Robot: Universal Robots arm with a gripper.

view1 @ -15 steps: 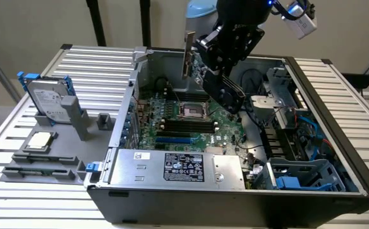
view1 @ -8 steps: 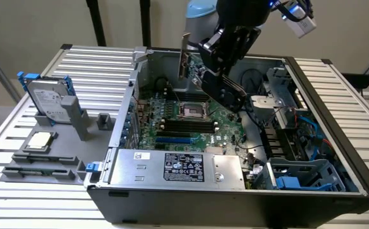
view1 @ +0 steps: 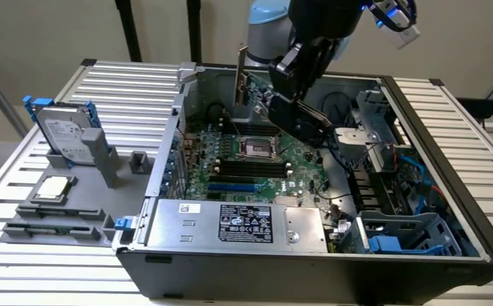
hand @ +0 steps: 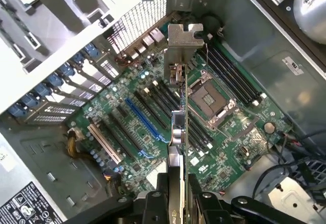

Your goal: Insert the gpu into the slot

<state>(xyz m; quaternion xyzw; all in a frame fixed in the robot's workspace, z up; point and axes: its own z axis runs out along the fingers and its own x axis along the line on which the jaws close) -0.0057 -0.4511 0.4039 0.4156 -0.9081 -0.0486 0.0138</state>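
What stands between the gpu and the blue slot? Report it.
Nothing visible does. The pincer holds the gpu edge-on in the air above the motherboard. The slot lies bare beside the card's line, with no cable or other card across it.

You've got the gpu (hand: 177, 132) up in the air, not seated, well clear of the slot (hand: 146, 119). In the wrist view it's edge-on: thin black-shrouded card, metal end bracket at the far end, near end pinched in the gripper (hand: 178, 186). In the exterior view it stands upright w/ bracket vertical. The slot's a long narrow blue strip, flat on the mobo (hand: 229, 132), unoccupied, off to one side of the card and angled to its edge.
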